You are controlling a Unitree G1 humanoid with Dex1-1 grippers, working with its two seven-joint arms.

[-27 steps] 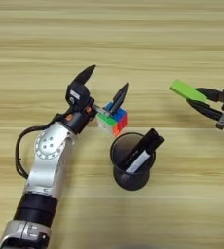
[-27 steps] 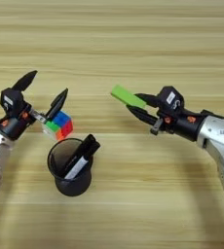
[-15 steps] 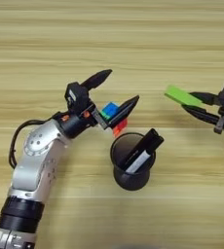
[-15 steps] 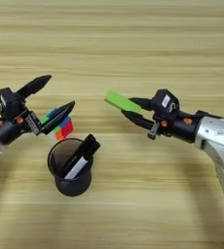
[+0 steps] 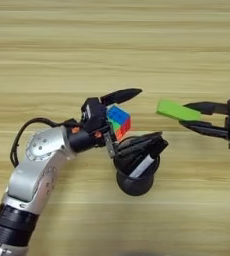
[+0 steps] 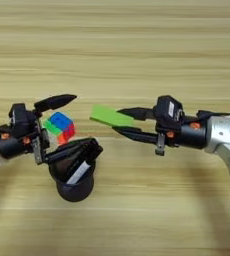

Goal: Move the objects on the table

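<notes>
The multicoloured puzzle cube (image 5: 118,121) sits on the table (image 5: 112,40) between the wide-spread fingers of my left gripper (image 5: 150,114), which is open and points right. Its lower finger lies over the rim of the black mesh cup (image 5: 134,181). The white marker (image 5: 142,165) with its black cap leans inside the cup. To the right, my right gripper (image 6: 118,121) is shut on the right end of the flat bright-green bar (image 6: 111,116). It holds the bar above the table, pointing left toward the cube.
Bare wood-grain tabletop (image 6: 117,45) stretches across the whole far half. My left arm (image 5: 34,175) comes in from the lower left, and my right arm (image 6: 222,140) from the right edge.
My left gripper has turned from pointing diagonally away to pointing right, its fingers now straddling the cube and reaching over the cup. My right gripper has carried the green bar leftward toward the cube.
</notes>
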